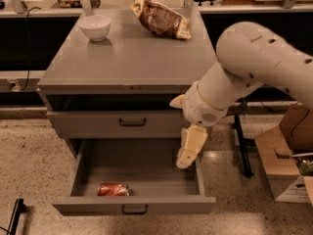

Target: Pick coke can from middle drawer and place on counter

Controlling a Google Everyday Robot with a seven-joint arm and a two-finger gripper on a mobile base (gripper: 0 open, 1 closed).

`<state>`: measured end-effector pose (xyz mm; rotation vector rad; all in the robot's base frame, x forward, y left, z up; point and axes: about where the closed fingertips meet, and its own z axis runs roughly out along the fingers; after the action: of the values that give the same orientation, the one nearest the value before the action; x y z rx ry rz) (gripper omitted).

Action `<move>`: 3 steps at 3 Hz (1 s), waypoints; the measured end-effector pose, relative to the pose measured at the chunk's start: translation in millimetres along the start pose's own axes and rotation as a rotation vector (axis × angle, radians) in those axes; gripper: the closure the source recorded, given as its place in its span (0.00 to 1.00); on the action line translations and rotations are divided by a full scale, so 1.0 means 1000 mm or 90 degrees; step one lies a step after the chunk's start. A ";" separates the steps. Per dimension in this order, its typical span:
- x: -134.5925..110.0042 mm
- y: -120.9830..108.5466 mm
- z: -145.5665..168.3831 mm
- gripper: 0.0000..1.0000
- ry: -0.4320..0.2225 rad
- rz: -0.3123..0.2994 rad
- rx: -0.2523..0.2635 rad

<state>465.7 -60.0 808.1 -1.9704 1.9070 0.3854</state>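
Note:
The coke can (113, 189) lies on its side in the front left part of the middle drawer (134, 208), which is pulled out at the bottom of the cabinet. My gripper (190, 150) hangs from the white arm above the right part of the drawer. It points down, to the right of the can and well apart from it. The counter (132, 58) is the grey top of the cabinet, above and behind the gripper.
A white bowl (95, 27) stands at the counter's back left and a brown and yellow snack bag (161, 18) at its back right. The taller-fronted drawer (120, 123) above is closed. A cardboard box (288, 155) and a black stand leg (243, 146) are on the floor at the right.

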 end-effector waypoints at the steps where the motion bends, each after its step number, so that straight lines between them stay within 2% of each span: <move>1: -0.014 -0.020 0.069 0.00 -0.073 -0.022 0.002; 2: -0.019 -0.041 0.075 0.00 -0.093 -0.019 0.047; 3: -0.013 -0.042 0.107 0.00 -0.096 -0.004 0.041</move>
<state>513.0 -0.1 721.1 -1.8508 1.7968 0.4510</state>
